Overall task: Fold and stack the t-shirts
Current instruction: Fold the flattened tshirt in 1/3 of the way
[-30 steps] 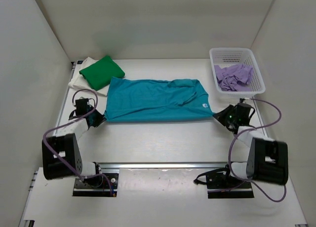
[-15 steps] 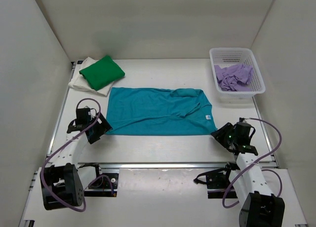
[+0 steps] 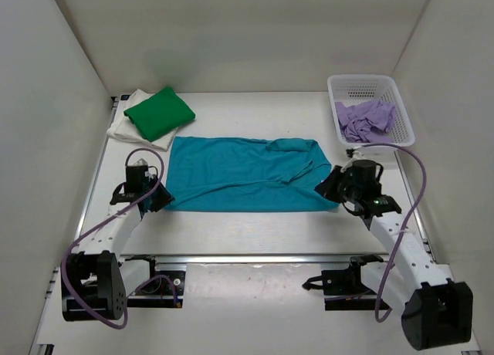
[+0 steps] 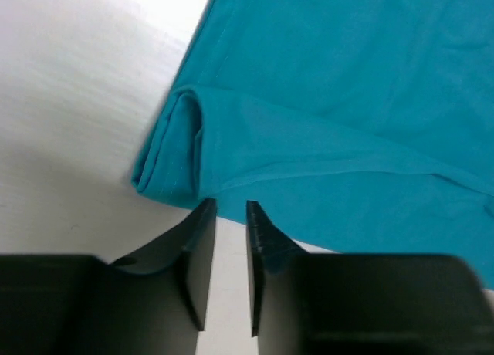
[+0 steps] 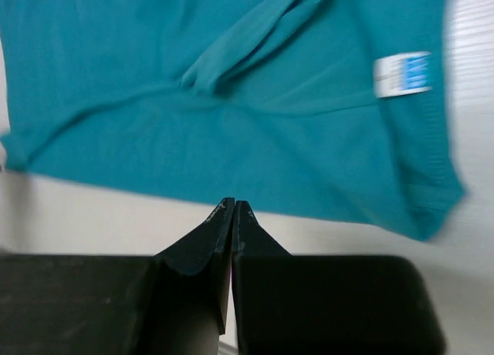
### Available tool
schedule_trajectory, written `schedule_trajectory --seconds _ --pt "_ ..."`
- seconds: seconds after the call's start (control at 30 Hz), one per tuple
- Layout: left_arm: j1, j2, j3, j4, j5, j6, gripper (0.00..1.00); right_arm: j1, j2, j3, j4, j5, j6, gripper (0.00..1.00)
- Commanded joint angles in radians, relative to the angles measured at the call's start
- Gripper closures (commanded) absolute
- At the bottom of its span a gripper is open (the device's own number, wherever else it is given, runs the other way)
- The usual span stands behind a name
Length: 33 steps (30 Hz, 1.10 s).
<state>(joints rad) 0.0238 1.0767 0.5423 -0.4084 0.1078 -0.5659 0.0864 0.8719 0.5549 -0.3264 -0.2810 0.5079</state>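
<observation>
The left hand (image 4: pixel 229 207), fingers a narrow gap apart with nothing between them, sits at the near left corner of the teal t-shirt (image 4: pixel 347 85). The right hand (image 5: pixel 232 206), fingers pressed together and empty, is at its near hem by the label end. That shirt lies spread on the desk (image 3: pixel 255 228), seemingly only partly folded. With the green t-shirt (image 3: pixel 158 112) folded atop the cream-white t-shirt (image 3: pixel 126 128) at back left and the lilac t-shirt (image 3: pixel 364 120) crumpled in the basket (image 3: pixel 363 80), about half remains.
</observation>
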Motion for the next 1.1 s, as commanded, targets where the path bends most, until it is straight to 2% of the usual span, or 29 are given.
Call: schedule_trajectory --seconds 0.0,0.07,0.1,0.37,0.43,0.67,0.9,1.07 --pt "-0.012 -0.003 -0.034 0.088 0.010 -0.075 0.65 0.125 0.068 0.003 0.065 0.032 -0.040 1.00" --pt "-0.061 -0.011 -0.039 0.120 -0.017 -0.097 0.65 0.148 0.131 0.000 0.093 0.008 -0.052 1.00" --pt "-0.065 -0.008 -0.041 0.117 -0.019 -0.103 0.68 0.157 0.142 0.003 0.102 -0.016 -0.048 1.00" --pt "-0.041 0.058 -0.070 0.141 -0.106 -0.098 0.72 0.182 0.188 -0.003 0.142 -0.011 -0.051 1.00" --pt "-0.062 0.052 -0.070 0.128 -0.160 -0.100 0.71 0.171 0.193 -0.006 0.145 -0.027 -0.052 1.00" --pt "-0.059 0.072 -0.074 0.112 -0.206 -0.103 0.68 0.164 0.184 -0.015 0.158 -0.041 -0.055 1.00" --pt "-0.059 0.126 -0.065 0.125 -0.200 -0.101 0.66 0.159 0.164 -0.016 0.159 -0.049 -0.057 0.96" --pt "-0.074 0.111 -0.070 0.132 -0.186 -0.098 0.67 0.156 0.170 -0.024 0.173 -0.055 -0.052 0.93"
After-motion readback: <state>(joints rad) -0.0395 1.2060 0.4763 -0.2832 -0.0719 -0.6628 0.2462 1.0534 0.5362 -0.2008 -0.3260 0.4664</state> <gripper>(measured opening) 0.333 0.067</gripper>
